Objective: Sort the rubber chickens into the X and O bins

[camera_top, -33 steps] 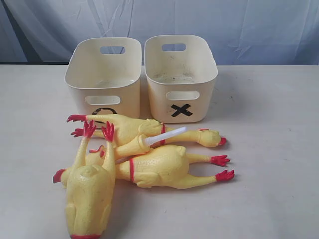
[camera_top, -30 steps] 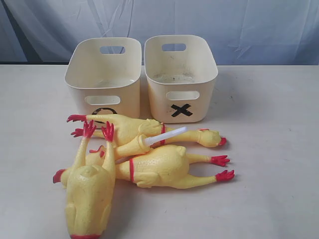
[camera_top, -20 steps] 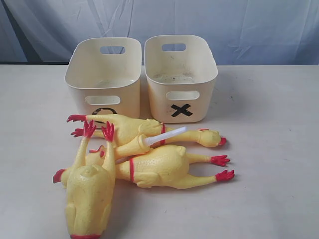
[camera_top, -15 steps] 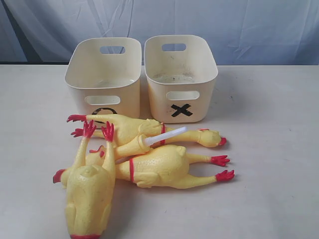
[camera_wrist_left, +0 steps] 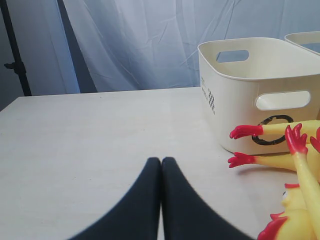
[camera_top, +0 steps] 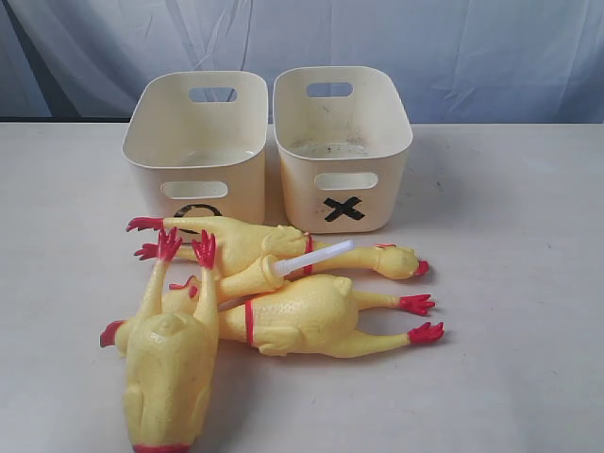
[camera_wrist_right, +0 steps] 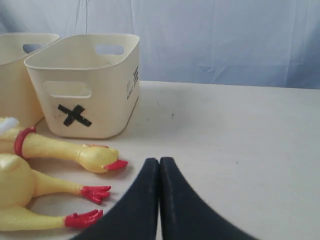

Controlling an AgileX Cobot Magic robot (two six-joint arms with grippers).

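Observation:
Three yellow rubber chickens lie piled on the table in front of two cream bins. One chicken (camera_top: 274, 247) lies nearest the bins with its head to the right, a second chicken (camera_top: 311, 316) lies in front of it with feet to the right, and a third chicken (camera_top: 170, 363) points its feet toward the bins. The O bin (camera_top: 200, 142) stands left of the X bin (camera_top: 340, 142); both look empty. My left gripper (camera_wrist_left: 161, 161) is shut, empty, left of the pile. My right gripper (camera_wrist_right: 159, 161) is shut, empty, right of a chicken's beak (camera_wrist_right: 116, 164). Neither gripper shows in the exterior view.
A white tube (camera_top: 311, 256) lies across the pile. Bare tabletop (camera_top: 510, 283) spreads to the right and tabletop (camera_wrist_left: 90, 130) to the left of the pile. A pale blue curtain (camera_top: 472, 47) hangs behind the table, with a dark stand (camera_wrist_left: 15, 55) at far left.

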